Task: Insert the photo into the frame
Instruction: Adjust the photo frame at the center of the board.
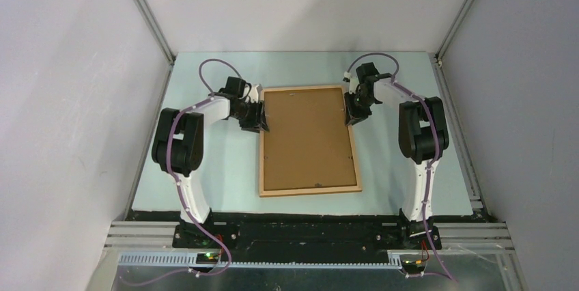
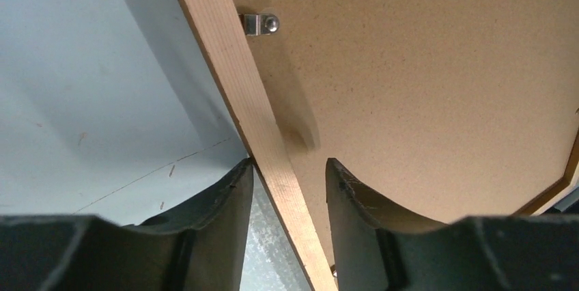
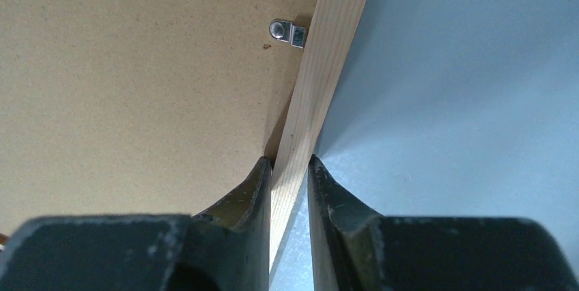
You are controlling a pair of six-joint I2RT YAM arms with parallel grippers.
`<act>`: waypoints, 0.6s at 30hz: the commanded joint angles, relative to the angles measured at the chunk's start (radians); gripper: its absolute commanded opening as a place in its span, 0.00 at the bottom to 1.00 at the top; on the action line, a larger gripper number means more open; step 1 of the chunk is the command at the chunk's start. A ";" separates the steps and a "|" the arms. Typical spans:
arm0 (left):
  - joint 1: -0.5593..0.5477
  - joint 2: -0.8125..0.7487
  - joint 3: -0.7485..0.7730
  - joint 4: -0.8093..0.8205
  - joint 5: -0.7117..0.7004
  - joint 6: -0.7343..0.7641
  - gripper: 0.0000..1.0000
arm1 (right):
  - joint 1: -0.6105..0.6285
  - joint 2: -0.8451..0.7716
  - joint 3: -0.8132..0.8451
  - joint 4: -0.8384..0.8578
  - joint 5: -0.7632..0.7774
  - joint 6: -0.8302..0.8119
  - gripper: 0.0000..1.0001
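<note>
The frame [image 1: 311, 189] lies back side up on the table, with the plain brown backing board [image 1: 307, 137] set inside it. The photo is hidden. My left gripper [image 1: 261, 121] stands at the frame's left rail [image 2: 225, 65], near the far end. Its jaws straddle the rail with a gap on the board side, so it is open [image 2: 287, 164]. My right gripper [image 1: 353, 115] is at the right rail [image 3: 328, 65], near the far end. It is shut on the rail, with both fingertips against the wood [image 3: 290, 161].
The pale blue-grey table [image 1: 212, 175] is walled in by grey panels at the left, right and back. Small metal clips [image 2: 263, 24] [image 3: 287, 31] sit on the rails over the board's edge. A black strip runs along the near edge.
</note>
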 commanded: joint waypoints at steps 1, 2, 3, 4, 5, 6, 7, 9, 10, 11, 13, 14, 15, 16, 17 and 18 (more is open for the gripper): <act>-0.014 -0.045 -0.012 -0.013 0.016 0.015 0.51 | 0.013 0.020 0.062 0.010 0.044 -0.053 0.08; -0.014 -0.055 -0.015 -0.014 0.002 0.020 0.55 | 0.013 0.023 0.069 0.003 0.046 -0.064 0.03; -0.012 -0.061 -0.015 -0.015 -0.009 0.022 0.57 | 0.012 0.025 0.089 -0.002 0.043 -0.071 0.01; -0.010 -0.073 -0.016 -0.015 -0.031 0.027 0.63 | 0.009 0.031 0.100 -0.014 0.042 -0.089 0.00; -0.006 -0.080 -0.016 -0.015 -0.041 0.030 0.65 | 0.007 0.039 0.125 -0.021 0.037 -0.100 0.00; -0.004 -0.093 -0.016 -0.015 -0.061 0.037 0.70 | 0.005 0.043 0.137 -0.035 0.030 -0.123 0.00; 0.001 -0.099 -0.016 -0.016 -0.067 0.041 0.73 | 0.003 0.050 0.162 -0.042 0.018 -0.139 0.00; 0.008 -0.119 -0.016 -0.016 -0.089 0.057 0.79 | 0.000 0.062 0.198 -0.055 0.017 -0.178 0.00; 0.009 -0.131 -0.015 -0.016 -0.108 0.069 0.82 | -0.003 0.067 0.210 -0.068 0.014 -0.211 0.00; 0.013 -0.144 -0.016 -0.017 -0.133 0.076 0.85 | -0.005 0.081 0.241 -0.075 0.011 -0.227 0.00; 0.014 -0.165 -0.023 -0.018 -0.168 0.099 0.89 | -0.011 0.109 0.296 -0.102 0.006 -0.270 0.00; 0.013 -0.172 -0.029 -0.019 -0.179 0.114 0.91 | -0.017 0.122 0.317 -0.132 0.001 -0.298 0.00; 0.015 -0.184 -0.036 -0.019 -0.197 0.122 0.93 | -0.019 0.150 0.367 -0.150 -0.006 -0.312 0.00; 0.015 -0.190 -0.038 -0.018 -0.206 0.135 0.93 | -0.024 0.165 0.421 -0.181 -0.010 -0.338 0.00; 0.014 -0.202 -0.040 -0.019 -0.224 0.140 0.95 | -0.027 0.195 0.446 -0.196 -0.018 -0.352 0.00; 0.014 -0.206 -0.040 -0.020 -0.232 0.151 0.97 | -0.030 0.208 0.490 -0.222 -0.023 -0.384 0.00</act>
